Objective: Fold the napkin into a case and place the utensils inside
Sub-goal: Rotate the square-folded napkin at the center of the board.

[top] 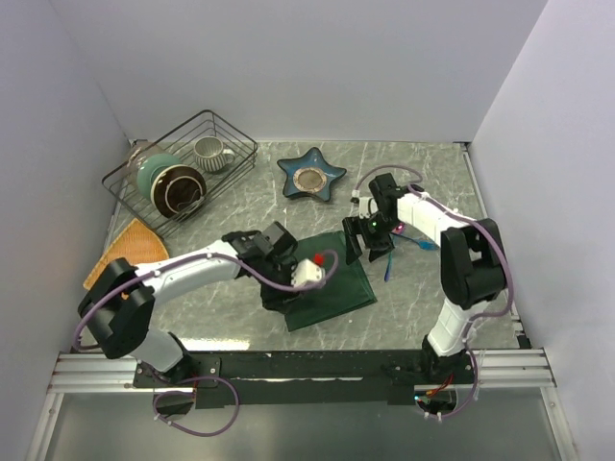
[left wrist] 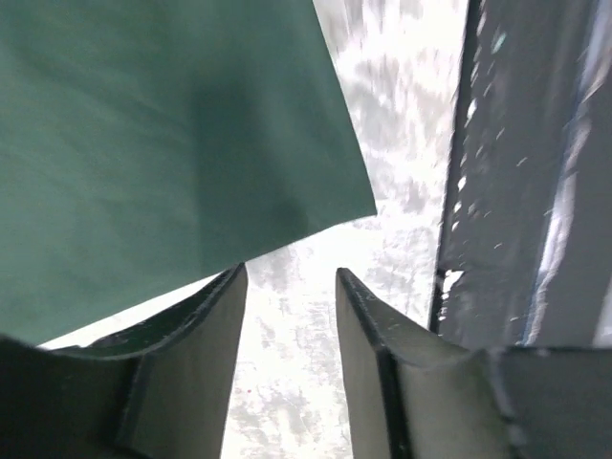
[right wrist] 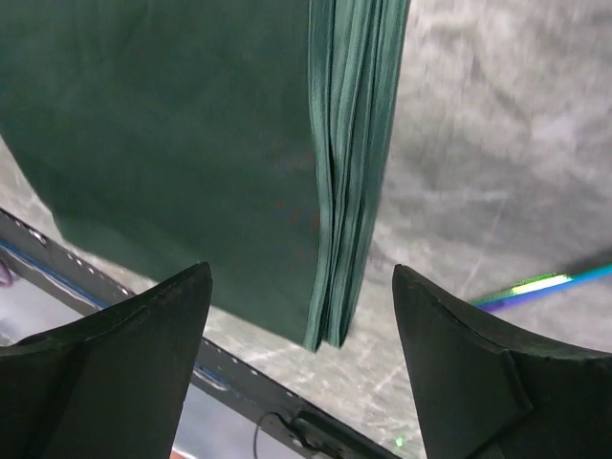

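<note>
My own fingertips fill the bottom of both wrist views. My left gripper has its fingers parted with only bare marble between them. They pinch nothing. A corner of the dark green napkin hangs just past the tips. I cannot tell whether my left finger touches its edge.

My right gripper is spread wide, its two black fingers well apart and gripping nothing. Beyond the tips runs the napkin's stacked, many-layered edge, with the flat green sheet on one side of it and bare table on the other.

From above, the napkin lies folded flat and at a slant on the table, about midway between the left and right edges and closer to the near edge than the far one. My left arm reaches over its left side and my right arm comes down at its far right corner.

The slim blue utensil lies on the marble just beside the napkin's right edge, apart from the cloth. My right wrist view catches it too, as a thin, shiny blue line.

Further off, a star-shaped blue dish sits near the far edge. A wire basket holding a mug and bowls fills the far left corner. An orange-tan mat lies along the left edge.
</note>
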Motion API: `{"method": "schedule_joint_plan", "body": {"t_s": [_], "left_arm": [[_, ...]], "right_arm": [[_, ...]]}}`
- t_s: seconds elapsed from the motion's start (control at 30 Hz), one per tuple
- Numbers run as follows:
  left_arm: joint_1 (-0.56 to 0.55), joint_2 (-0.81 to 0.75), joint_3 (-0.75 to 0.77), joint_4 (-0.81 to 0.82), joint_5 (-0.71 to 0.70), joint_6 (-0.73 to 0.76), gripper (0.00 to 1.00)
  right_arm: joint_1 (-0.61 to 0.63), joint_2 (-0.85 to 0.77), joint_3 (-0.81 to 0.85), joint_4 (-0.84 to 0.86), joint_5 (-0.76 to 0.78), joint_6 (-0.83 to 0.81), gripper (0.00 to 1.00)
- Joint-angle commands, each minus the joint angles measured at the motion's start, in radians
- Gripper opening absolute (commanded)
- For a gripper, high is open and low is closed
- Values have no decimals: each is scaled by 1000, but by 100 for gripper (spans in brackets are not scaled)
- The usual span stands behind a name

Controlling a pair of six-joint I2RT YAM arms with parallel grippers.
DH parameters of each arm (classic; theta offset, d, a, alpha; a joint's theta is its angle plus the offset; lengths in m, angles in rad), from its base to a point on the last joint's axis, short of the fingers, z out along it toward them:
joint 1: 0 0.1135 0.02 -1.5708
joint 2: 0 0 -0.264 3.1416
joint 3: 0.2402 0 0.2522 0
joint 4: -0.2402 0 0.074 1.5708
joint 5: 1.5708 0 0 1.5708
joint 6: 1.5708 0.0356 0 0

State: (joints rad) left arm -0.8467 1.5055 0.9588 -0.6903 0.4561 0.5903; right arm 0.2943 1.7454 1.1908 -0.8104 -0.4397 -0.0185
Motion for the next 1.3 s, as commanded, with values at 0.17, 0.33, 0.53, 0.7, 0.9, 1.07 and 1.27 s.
{"method": "schedule_joint_plan", "body": {"t_s": [0.17,0.33,0.53,0.7,0.9,1.07,1.27], "left_arm": [[340,-73,152,-38,280,-139,51],[532,-91,156,9,326,-199,50],[710,-76,161,34,394,-267,49],[794,-68,137,54,435,-316,47],[814,-67,92,80,443,-334,45],[814,-54,58,109,426,-360,44],[810,-21,34,221,380,-449,46]], "right_arm": [[28,146,116,47,55,34,75],[60,195,164,56,99,28,61],[127,258,245,71,159,-55,43],[195,315,341,91,199,-153,32],[311,329,365,163,216,-322,24],[368,289,325,201,210,-449,26],[327,256,354,223,282,-401,42]]}}
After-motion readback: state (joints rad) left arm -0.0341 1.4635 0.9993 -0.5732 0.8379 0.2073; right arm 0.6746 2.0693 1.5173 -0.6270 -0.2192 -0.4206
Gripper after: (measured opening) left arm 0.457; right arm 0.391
